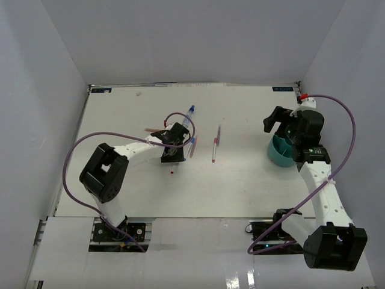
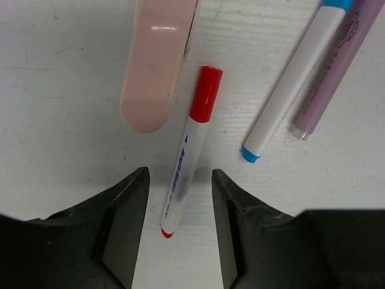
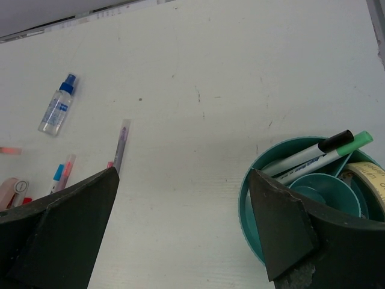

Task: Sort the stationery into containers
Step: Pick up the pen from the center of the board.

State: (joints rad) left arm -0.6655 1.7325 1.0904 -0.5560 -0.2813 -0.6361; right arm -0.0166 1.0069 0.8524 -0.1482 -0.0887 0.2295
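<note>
My left gripper (image 2: 180, 198) is open and low over the table, its fingers on either side of the lower end of a red-capped white marker (image 2: 191, 150) that lies flat. A pinkish stapler lies just beyond it. A blue-capped white pen (image 2: 295, 78) and a purple pen (image 2: 337, 66) lie to the right. My right gripper (image 3: 183, 198) is open and empty above the table, beside the teal bowl (image 3: 245, 205). The bowl holds a black-capped marker (image 3: 313, 152), a green-capped marker (image 3: 337, 150) and a tape ring (image 3: 370, 176).
A small blue-capped clear bottle (image 3: 58, 105) lies at the far middle of the table, also in the top view (image 1: 190, 111). A thin pen and a pink-capped marker lie side by side mid-table. White walls enclose the table on three sides.
</note>
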